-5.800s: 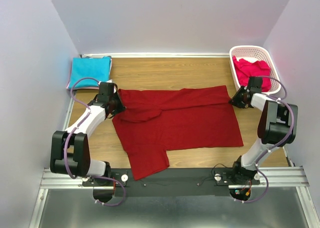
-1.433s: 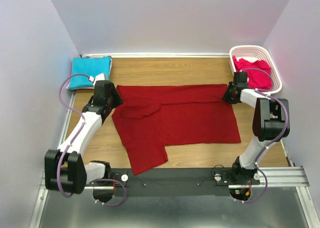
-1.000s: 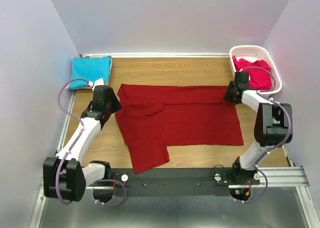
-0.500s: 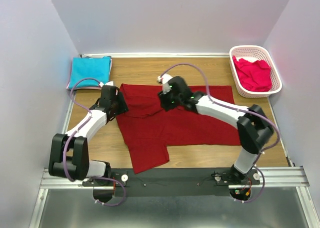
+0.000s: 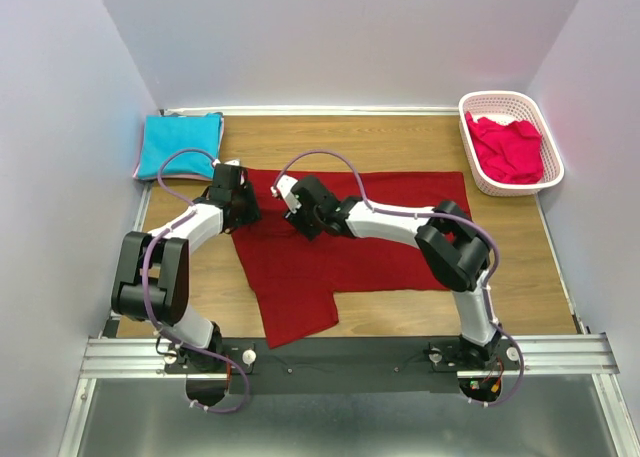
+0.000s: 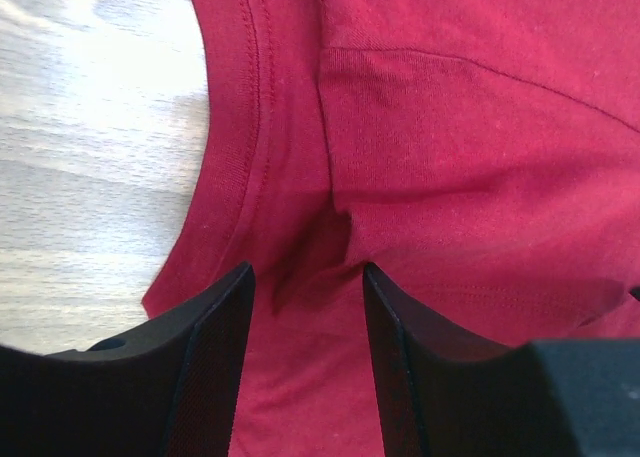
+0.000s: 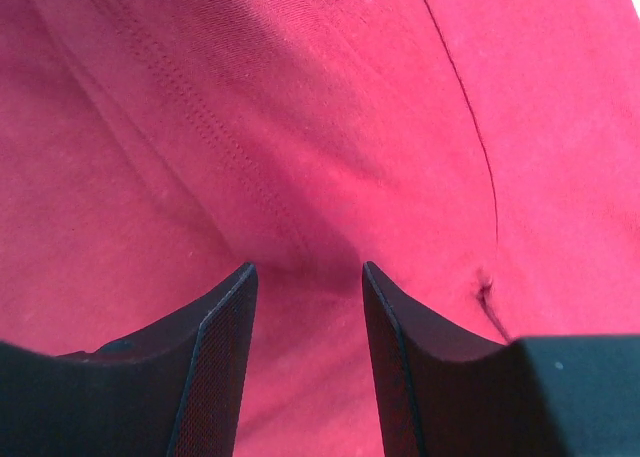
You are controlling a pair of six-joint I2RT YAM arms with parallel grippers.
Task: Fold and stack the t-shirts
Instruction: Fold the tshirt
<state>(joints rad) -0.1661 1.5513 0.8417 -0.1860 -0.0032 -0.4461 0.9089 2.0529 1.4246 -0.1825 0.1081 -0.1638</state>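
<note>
While the dark red t-shirt (image 5: 380,242) lies spread on the tabletop (image 5: 400,147), the left gripper (image 6: 305,277) and right gripper (image 7: 305,272) sit low over its collar end, jaws parted, gripping nothing; folding appears barely begun, and the next move calls for pinching cloth cleanly.

free: bare table (image 5: 340,142) far centre | blocked: basket (image 5: 497,95) far right, turquoise t-shirt (image 5: 180,142) far left, right arm (image 5: 400,217) across middle

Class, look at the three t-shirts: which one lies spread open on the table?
The dark red t-shirt, mid-table. The turquoise t-shirt lies folded at the far left corner; the pinkish-red t-shirt is bunched in the white basket.
</note>
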